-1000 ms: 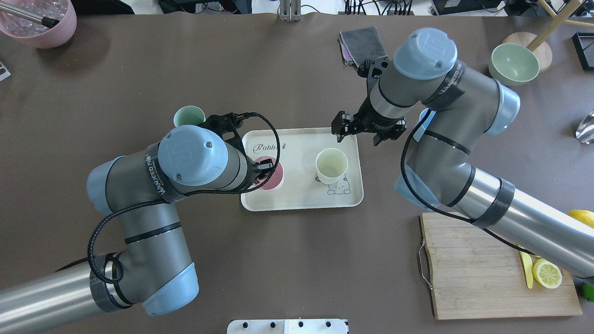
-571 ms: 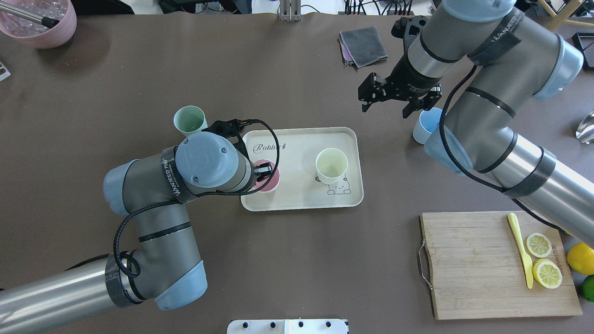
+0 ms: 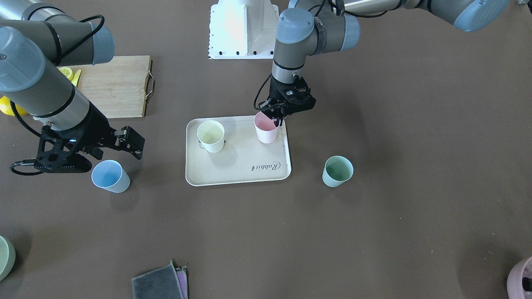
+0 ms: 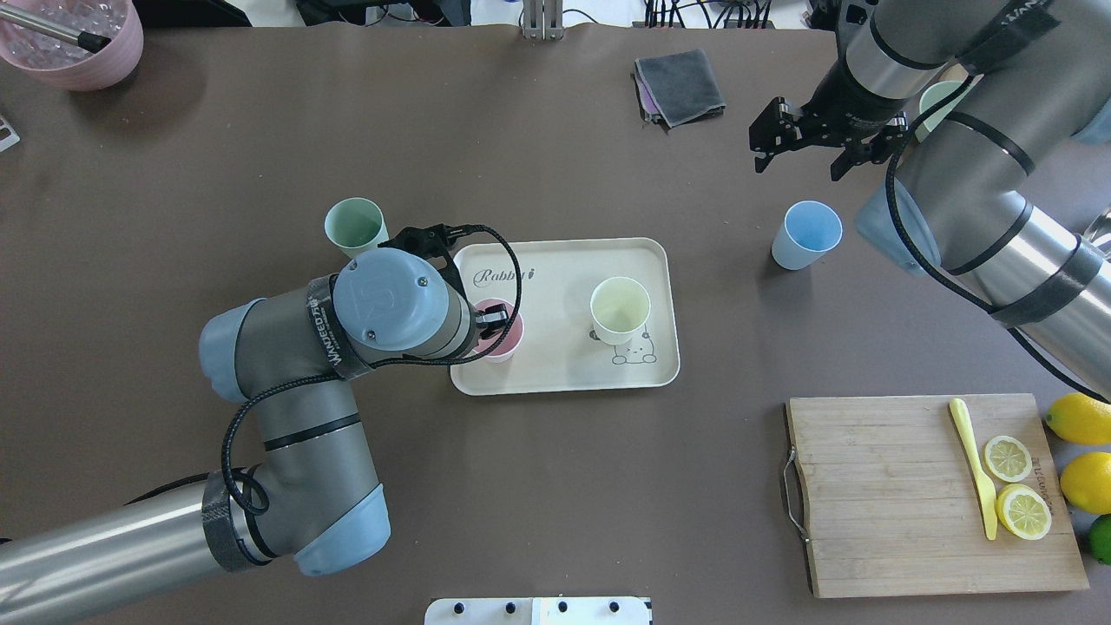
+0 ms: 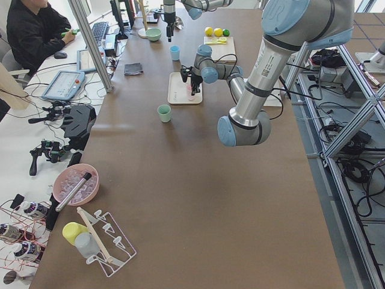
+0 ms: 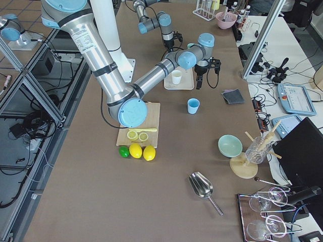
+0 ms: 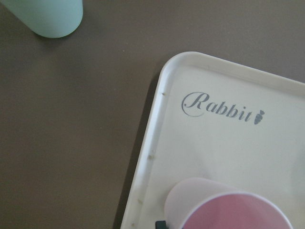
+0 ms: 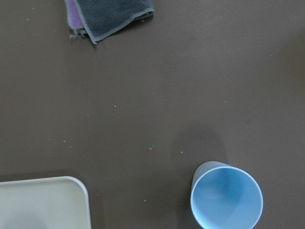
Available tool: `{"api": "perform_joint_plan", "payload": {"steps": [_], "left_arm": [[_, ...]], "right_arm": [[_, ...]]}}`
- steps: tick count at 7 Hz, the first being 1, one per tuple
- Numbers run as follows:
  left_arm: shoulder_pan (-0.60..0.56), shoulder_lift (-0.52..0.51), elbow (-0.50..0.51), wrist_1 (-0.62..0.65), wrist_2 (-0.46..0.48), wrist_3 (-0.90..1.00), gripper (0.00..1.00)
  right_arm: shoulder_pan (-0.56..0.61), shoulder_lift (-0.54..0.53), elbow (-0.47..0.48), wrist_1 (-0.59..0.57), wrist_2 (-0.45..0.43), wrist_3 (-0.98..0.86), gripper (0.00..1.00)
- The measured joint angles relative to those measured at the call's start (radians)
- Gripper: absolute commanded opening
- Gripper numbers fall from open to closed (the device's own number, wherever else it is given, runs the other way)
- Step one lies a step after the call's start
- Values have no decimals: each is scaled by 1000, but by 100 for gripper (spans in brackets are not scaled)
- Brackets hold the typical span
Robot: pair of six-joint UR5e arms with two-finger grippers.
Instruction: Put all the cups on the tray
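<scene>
Two of the four cups are home: the pale yellow cup [image 4: 620,311] stands on the cartoon corner of the tray [image 4: 564,260], and the pink cup [image 3: 266,128] stands just inside the tray's rim on the left arm's side. The left gripper [image 3: 279,117] sits right at the pink cup's lip, one finger apparently inside it. Whether it is clamped on the wall or has let go, I cannot tell. That is the nearest hazard: a sideways pull-away with a finger in the mouth would likely tip the light tumbler or drag it over the low rim. The mint green cup [image 4: 354,226] stands on the table just beside the tray's corner and close to the left wrist, so a careless swing could knock it over. The right gripper [image 4: 798,163] is spread wide and empty, beyond the light blue cup [image 4: 807,234], which stands on the table near the tray — an off-centre descent there would shove or topple it rather than straddle it.
</scene>
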State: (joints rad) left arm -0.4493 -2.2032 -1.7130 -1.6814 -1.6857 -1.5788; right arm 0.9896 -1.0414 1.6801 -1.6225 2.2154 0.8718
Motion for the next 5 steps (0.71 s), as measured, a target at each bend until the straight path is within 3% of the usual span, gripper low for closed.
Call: {"api": "perform_joint_plan", "payload": {"steps": [3,5], "left_arm": [[-4,-5,-42,5,-3,17,97],[-11,-7,-54,7,-6,30,97]], "right_arm": [[-10,-68,-38,12,-25,-114,99],[-45,-107,-60,73,-51,-130,90]]}}
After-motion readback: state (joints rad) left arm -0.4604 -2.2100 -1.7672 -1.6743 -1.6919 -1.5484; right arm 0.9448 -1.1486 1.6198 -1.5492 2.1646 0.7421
